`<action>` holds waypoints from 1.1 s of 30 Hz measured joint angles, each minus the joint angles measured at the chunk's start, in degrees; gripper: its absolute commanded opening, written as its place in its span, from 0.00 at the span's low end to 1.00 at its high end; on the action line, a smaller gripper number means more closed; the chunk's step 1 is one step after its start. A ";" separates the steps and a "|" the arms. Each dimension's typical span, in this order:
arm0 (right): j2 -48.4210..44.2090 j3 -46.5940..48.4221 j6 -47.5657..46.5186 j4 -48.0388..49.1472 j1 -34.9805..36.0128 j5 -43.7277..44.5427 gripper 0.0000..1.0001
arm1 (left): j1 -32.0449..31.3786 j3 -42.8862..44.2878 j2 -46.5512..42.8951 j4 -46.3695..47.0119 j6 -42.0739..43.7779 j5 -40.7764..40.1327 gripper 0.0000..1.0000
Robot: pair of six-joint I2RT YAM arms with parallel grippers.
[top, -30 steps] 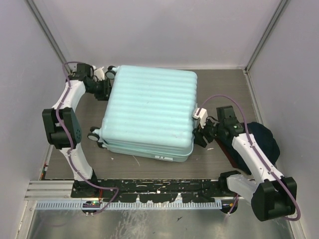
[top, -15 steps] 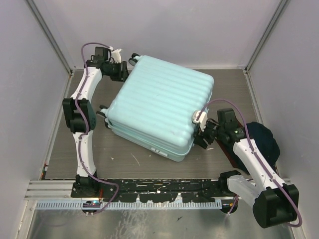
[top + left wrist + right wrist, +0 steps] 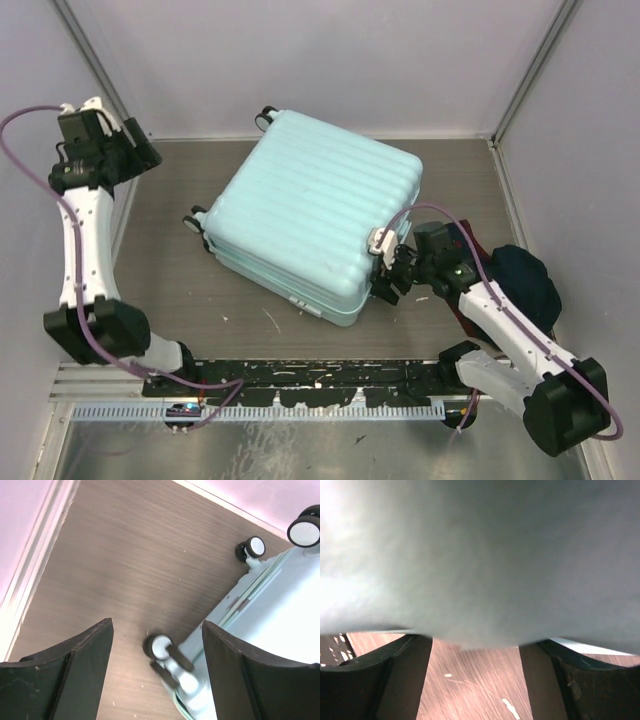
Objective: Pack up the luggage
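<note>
Lying shut and flat, the luggage sits skewed across the middle of the worktop, its wheeled end turned toward 10 o'clock. The right claw is spread wide against the case's near corner at about 4 o'clock, with the shell filling its wrist view. The left claw, also spread and holding nothing, hangs high at 10 o'clock, apart from the nearest wheel. A dark cloth bundle lies at 3 o'clock. The step looks like squaring up the case before opening it. Next, a claw probably needs purchase on the lid seam.
</note>
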 measured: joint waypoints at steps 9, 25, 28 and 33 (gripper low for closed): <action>9.03 3.56 11.02 8.37 14.75 -1.09 0.89 | 4.44 -13.75 -11.10 -11.45 -12.22 -11.54 0.79; 9.33 37.22 10.25 -11.63 -11.89 -15.89 0.89 | 4.70 -29.79 -9.01 -12.44 -16.76 -9.60 0.73; 14.14 39.82 15.19 -8.74 -19.56 -18.78 0.83 | 4.90 -31.12 -8.09 -11.43 -16.83 -9.09 0.73; 27.21 43.15 25.46 -0.26 -27.47 -17.81 0.75 | 6.27 -31.58 -8.00 -11.13 -16.52 -8.55 0.73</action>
